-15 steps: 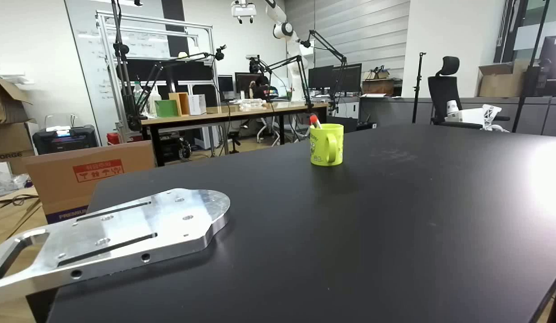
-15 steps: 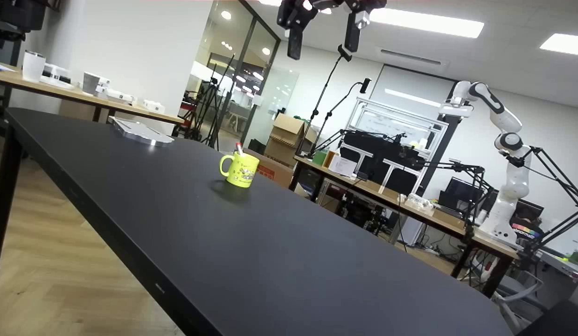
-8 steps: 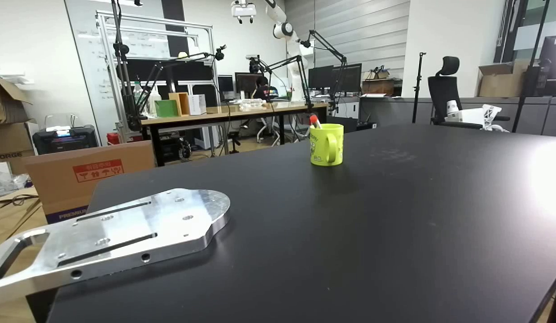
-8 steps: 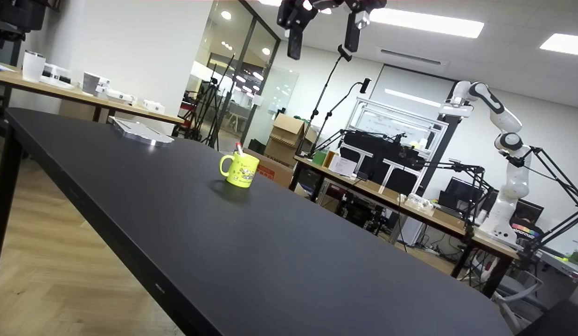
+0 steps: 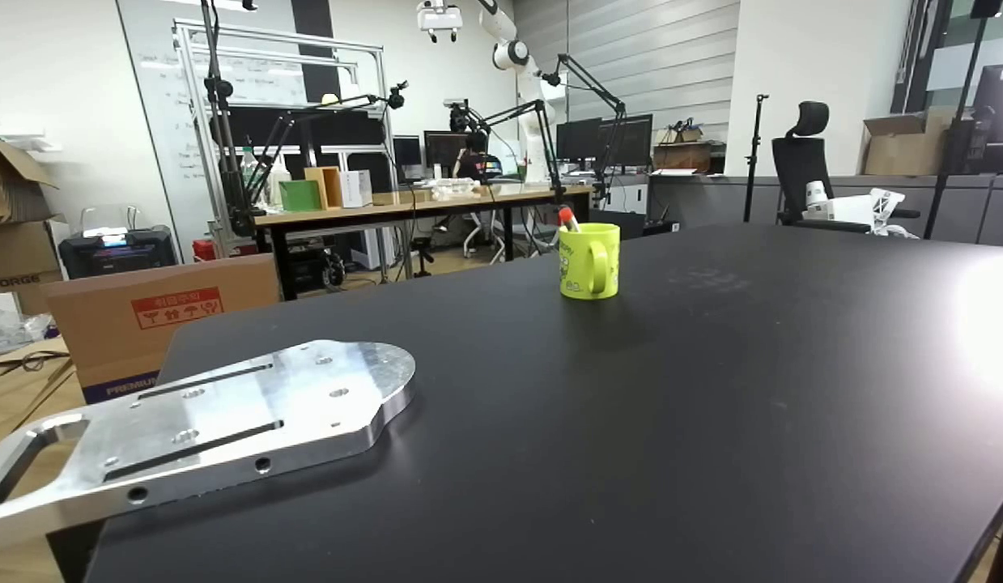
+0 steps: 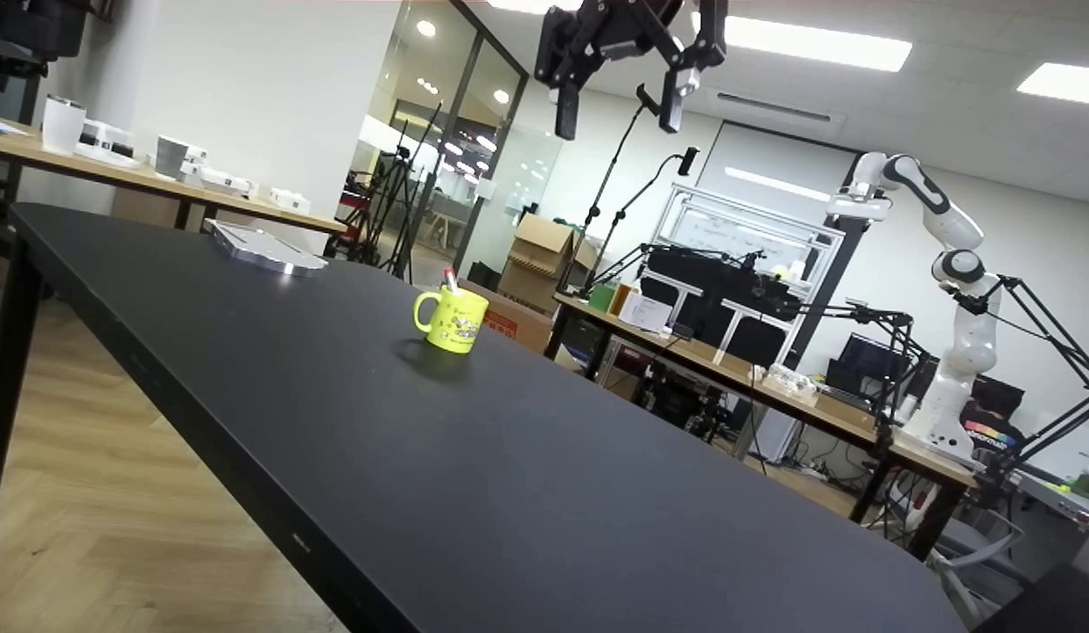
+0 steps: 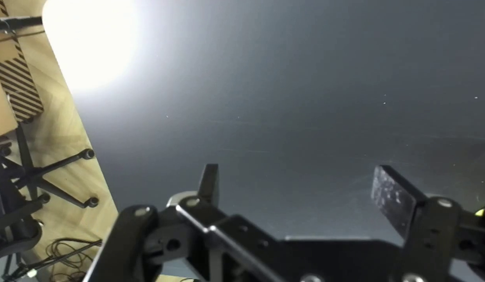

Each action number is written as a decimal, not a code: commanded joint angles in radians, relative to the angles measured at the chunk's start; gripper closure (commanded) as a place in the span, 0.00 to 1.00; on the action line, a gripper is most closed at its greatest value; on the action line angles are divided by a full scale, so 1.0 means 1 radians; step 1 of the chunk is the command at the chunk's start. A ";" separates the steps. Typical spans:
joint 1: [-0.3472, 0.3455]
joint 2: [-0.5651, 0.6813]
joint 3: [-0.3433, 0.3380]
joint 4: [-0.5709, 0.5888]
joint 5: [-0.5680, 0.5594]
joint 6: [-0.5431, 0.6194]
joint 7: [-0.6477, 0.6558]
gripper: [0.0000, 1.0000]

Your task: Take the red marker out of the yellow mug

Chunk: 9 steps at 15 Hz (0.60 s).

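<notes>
The yellow mug (image 5: 576, 271) stands upright on the black table (image 5: 671, 421), and it also shows in an exterior view (image 6: 457, 322). The red marker (image 5: 568, 217) leans inside the mug, its red end and some white below it above the rim; it shows likewise in an exterior view (image 6: 451, 280). The marker's lower part is hidden in the mug. My gripper (image 6: 619, 118) hangs high above the table, well apart from the mug. In the wrist view my gripper (image 7: 297, 169) is open with nothing between its fingers. A small yellow patch (image 7: 480, 212) shows behind the right finger.
A silver metal plate (image 5: 282, 397) lies on the table near its edge, and it shows in an exterior view (image 6: 267, 250). A cardboard box (image 5: 165, 324) stands beside the table. An office chair (image 7: 35, 174) is on the floor past the table edge.
My gripper has come lower, so more of it shows in an exterior view; a dark tip now shows at the top right in an exterior view. Mug and marker have not moved.
</notes>
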 commanded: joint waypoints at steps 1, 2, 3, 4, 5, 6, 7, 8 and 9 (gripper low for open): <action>0.059 0.221 0.013 0.211 -0.020 -0.040 -0.100 0.00; 0.076 0.276 0.022 0.271 -0.027 -0.059 -0.118 0.00; 0.091 0.324 0.030 0.324 -0.035 -0.068 -0.141 0.00; 0.097 0.369 0.051 0.376 -0.044 -0.079 -0.154 0.00; 0.115 0.416 0.065 0.432 -0.048 -0.091 -0.176 0.00; 0.141 0.455 0.068 0.481 -0.044 -0.101 -0.203 0.00; 0.158 0.495 0.082 0.530 -0.042 -0.115 -0.222 0.00; 0.179 0.530 0.101 0.573 -0.030 -0.131 -0.257 0.00; 0.200 0.561 0.118 0.611 -0.030 -0.144 -0.280 0.00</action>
